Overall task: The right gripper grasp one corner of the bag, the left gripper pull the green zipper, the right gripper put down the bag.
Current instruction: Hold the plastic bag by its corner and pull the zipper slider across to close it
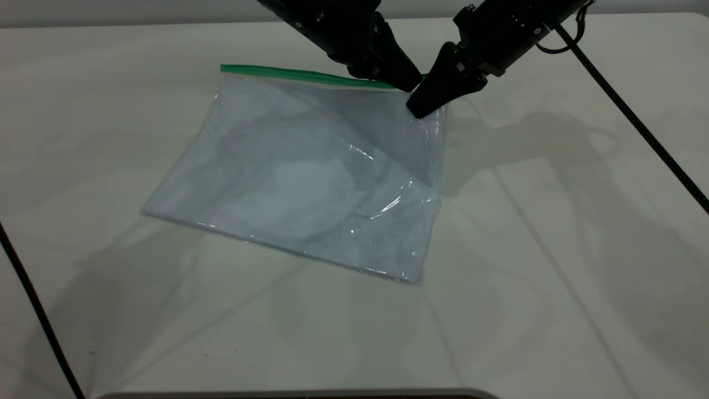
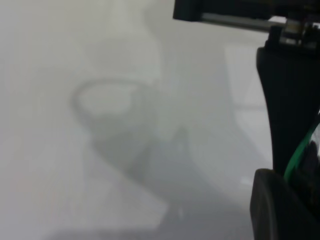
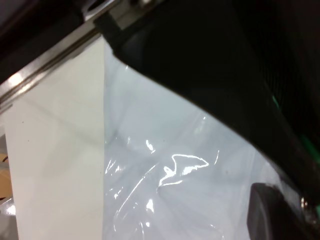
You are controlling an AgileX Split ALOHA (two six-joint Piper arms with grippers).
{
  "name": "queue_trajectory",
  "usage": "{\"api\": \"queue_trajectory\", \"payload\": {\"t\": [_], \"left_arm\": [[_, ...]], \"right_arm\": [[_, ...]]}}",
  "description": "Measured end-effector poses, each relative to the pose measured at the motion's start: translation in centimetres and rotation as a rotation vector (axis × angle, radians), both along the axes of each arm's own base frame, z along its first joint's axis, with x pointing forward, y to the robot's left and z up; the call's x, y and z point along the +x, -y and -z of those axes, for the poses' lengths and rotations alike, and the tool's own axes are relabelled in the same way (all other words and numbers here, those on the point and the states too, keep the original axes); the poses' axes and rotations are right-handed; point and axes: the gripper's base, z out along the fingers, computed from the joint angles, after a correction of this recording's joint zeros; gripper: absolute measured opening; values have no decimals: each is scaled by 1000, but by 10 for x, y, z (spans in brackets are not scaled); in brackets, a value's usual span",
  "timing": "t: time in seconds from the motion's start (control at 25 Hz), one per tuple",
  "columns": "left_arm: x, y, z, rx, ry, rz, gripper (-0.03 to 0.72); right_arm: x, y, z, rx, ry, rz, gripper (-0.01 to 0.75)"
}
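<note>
The bag (image 1: 310,177) is a clear pouch with nothing inside, lying on the white table (image 1: 554,288). Its green zipper (image 1: 288,73) runs along the far edge. My right gripper (image 1: 416,110) is shut on the bag's far right corner, where the green strip ends, and holds that corner slightly raised. My left gripper (image 1: 409,84) sits right beside it, closed on the green zipper near that end. In the left wrist view the green strip (image 2: 299,155) passes between the fingers (image 2: 287,100). The right wrist view shows the plastic (image 3: 165,165) running into the gripper (image 3: 295,185).
A black cable (image 1: 637,122) runs from the right arm across the table's right side. Another black cable (image 1: 33,310) crosses the near left corner. A grey rim is at the bottom of the exterior view.
</note>
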Motion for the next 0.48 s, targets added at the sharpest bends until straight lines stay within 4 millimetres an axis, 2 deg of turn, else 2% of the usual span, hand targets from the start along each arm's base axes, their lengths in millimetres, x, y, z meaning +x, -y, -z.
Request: {"api": "queue_trajectory", "payload": {"t": [0.48], "left_arm": [[7, -12, -1, -4, 0, -30, 60]], "right_arm": [[5, 7, -3, 23, 7, 33, 36]]}}
